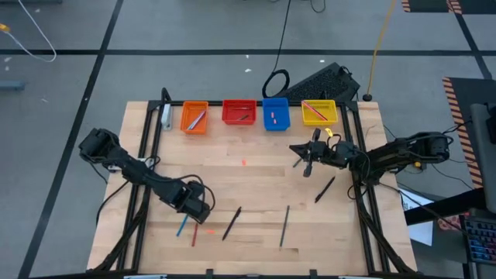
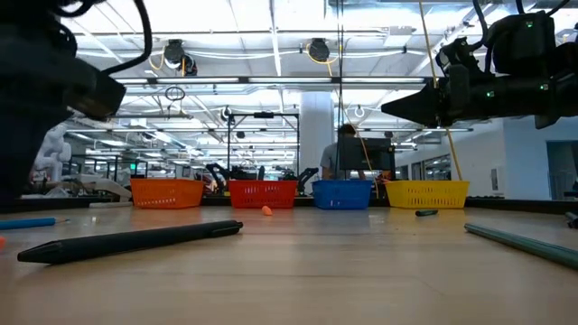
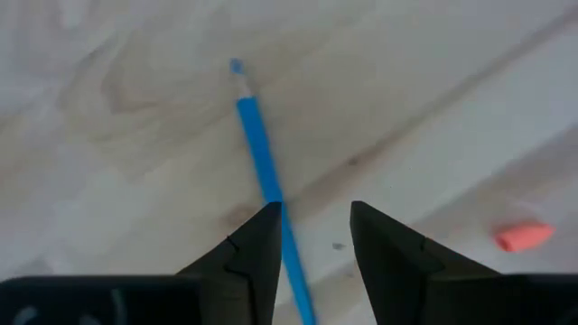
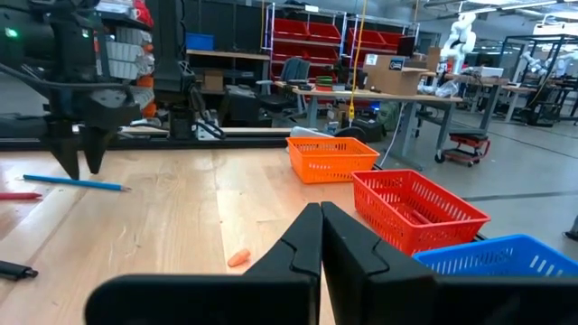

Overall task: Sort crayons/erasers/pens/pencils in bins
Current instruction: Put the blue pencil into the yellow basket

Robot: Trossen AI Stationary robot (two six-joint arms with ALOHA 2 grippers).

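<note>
Jaws parted on left gripper, straddling thin blue pencil lying on wooden table; contact unclear. Right gripper closed, empty, raised near yellow plastic bin. No legible writing.

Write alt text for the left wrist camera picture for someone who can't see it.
The left tool, fingers open, hangs over a blue pencil lying slantwise on the wooden table, with the pencil beside one dark fingertip. A small pink-red eraser lies off to one side.
</note>
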